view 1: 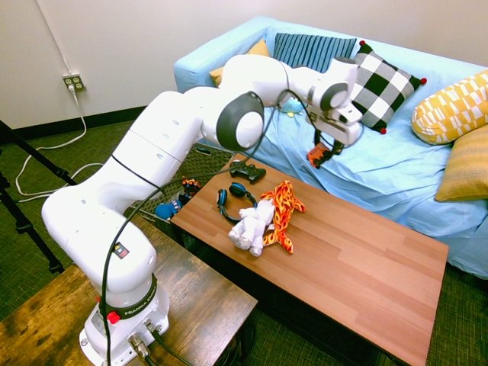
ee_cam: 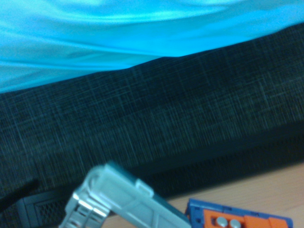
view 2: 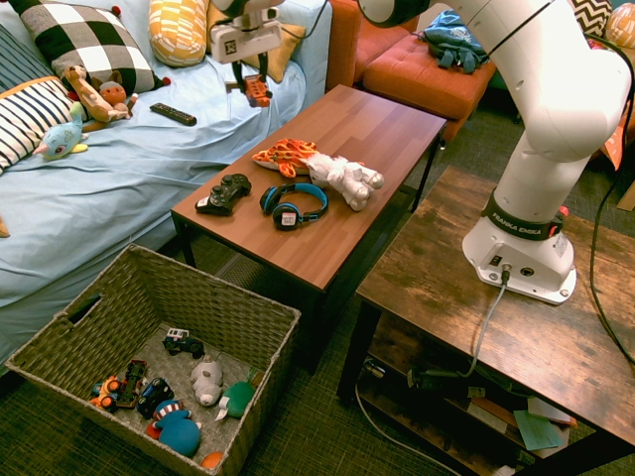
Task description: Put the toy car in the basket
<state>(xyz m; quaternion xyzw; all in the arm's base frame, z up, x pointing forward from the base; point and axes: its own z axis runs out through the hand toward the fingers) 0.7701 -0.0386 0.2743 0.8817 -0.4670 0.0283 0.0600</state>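
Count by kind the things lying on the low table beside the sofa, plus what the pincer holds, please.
Game controller: 1
Headphones: 1
Plush toys (white plush, flame-patterned plush): 2
Toy car, in the pincer: 1
Total: 5

A white plush toy (view 2: 344, 180) is laid on the reddish-brown wooden table (view 2: 362, 124), against a long orange-and-yellow flame-patterned plush (view 2: 286, 157). Black headphones with blue trim (view 2: 295, 205) are set near the white plush, and a black game controller (view 2: 223, 194) is placed beside them, toward the light-blue covered sofa (view 2: 119, 188). On the sofa seat a long black remote control (view 2: 174, 114) is seen, with a teal plush (view 2: 62, 137) and a brown plush (view 2: 89, 96) placed near the striped cushion (view 2: 28, 121). A black-and-white checked cushion (view 2: 84, 48) with red corner tassels is leaned against the backrest. Beyond the table, a blue bag (view 2: 458, 42) is rested on an orange-red leather seat (view 2: 422, 84).
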